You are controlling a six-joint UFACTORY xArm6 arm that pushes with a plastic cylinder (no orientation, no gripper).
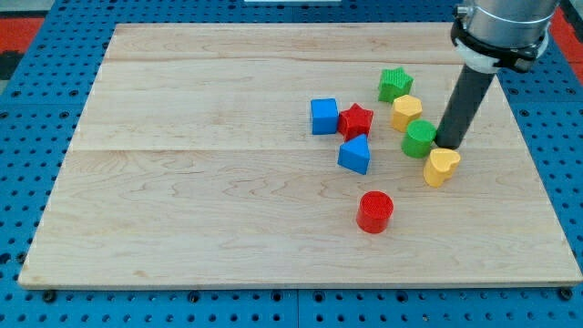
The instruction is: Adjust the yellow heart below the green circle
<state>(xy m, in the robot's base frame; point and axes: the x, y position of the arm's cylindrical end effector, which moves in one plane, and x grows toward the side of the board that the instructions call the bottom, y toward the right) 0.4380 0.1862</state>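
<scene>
Yellow heart [441, 167] was recorded just below my tip [449, 144], at the green circle's [419, 138] lower right.
No fingers were fitted, so nothing was grasped; the green circle was noted touching the tip's left on the wooden board [182, 210].

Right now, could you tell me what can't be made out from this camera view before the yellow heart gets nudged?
- My tip: whether it touches the green circle or the yellow heart is unclear; all three crowd together.
- The arm above the rod: cut off by the view's top edge.
- The other yellow block: its exact shape is too small to tell.
</scene>
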